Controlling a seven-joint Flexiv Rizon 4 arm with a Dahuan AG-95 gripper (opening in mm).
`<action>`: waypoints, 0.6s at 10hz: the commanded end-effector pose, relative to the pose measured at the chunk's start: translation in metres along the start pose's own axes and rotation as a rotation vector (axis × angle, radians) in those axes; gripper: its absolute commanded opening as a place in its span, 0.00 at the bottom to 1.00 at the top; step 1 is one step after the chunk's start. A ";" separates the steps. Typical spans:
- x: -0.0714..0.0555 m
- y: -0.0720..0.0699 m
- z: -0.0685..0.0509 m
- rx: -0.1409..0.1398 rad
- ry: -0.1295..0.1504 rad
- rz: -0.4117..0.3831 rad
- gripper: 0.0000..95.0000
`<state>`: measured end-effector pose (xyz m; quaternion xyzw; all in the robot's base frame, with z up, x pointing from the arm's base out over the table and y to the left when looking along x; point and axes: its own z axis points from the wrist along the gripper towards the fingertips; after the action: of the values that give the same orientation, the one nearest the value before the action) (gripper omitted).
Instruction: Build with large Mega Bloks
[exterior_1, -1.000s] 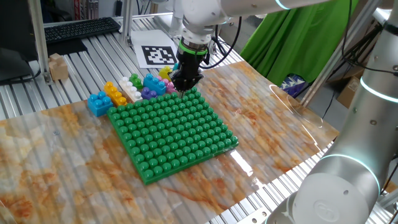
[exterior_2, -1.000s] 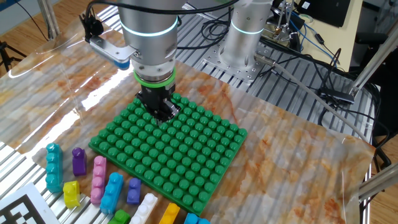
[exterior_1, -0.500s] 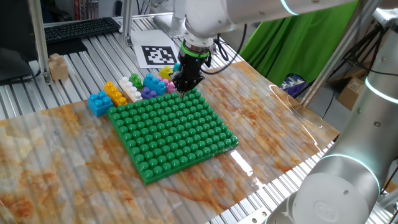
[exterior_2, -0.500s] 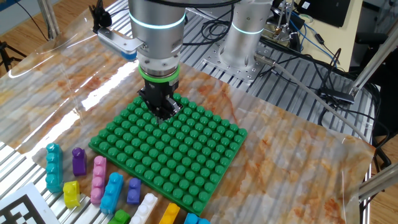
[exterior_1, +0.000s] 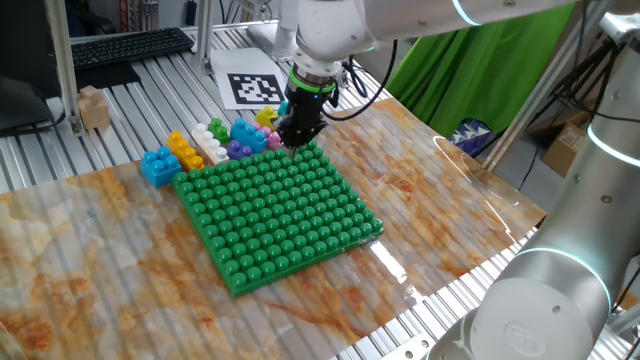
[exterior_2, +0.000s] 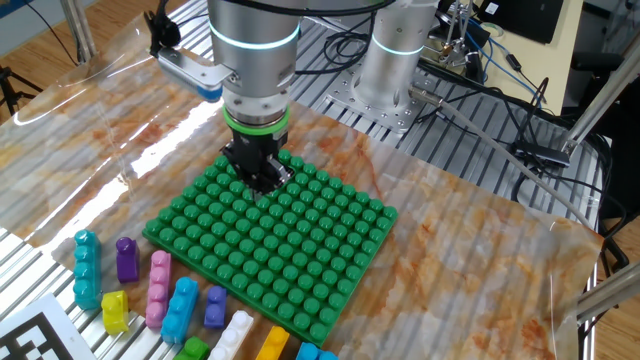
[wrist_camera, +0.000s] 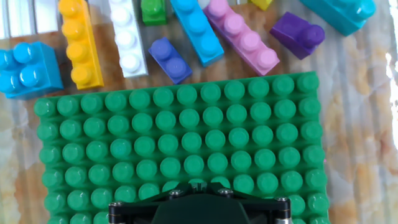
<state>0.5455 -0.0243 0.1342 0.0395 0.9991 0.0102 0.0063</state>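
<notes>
The large Mega Bloks lie loose in a row just beyond the green baseplate (wrist_camera: 180, 149): a blue square one (wrist_camera: 25, 67), a yellow one (wrist_camera: 79, 43), a white one (wrist_camera: 126, 37), a long blue one (wrist_camera: 198, 31), a pink one (wrist_camera: 242, 34), a purple one (wrist_camera: 298, 34) and a teal one (wrist_camera: 342, 12). My gripper (exterior_1: 298, 138) hangs shut and holds nothing, its tips well above the baseplate (exterior_1: 275, 210). In the other fixed view the gripper (exterior_2: 258, 182) stands over the plate's far half, away from the bricks (exterior_2: 181, 308).
A printed marker sheet (exterior_1: 255, 88) lies behind the bricks. A keyboard (exterior_1: 130, 45) and a small cardboard box (exterior_1: 93, 107) sit at the back left. A green cloth (exterior_1: 480, 70) hangs at the right. My own body (exterior_1: 570, 250) fills the right foreground.
The arm stayed in place over the baseplate. The gripper stayed shut and no brick has moved.
</notes>
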 end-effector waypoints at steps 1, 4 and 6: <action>-0.016 -0.010 0.006 0.016 -0.040 0.046 0.40; -0.062 -0.030 0.014 0.037 -0.031 0.025 0.40; -0.102 -0.035 0.017 0.034 -0.019 0.018 0.40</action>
<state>0.6456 -0.0669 0.1166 0.0513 0.9985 -0.0100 0.0176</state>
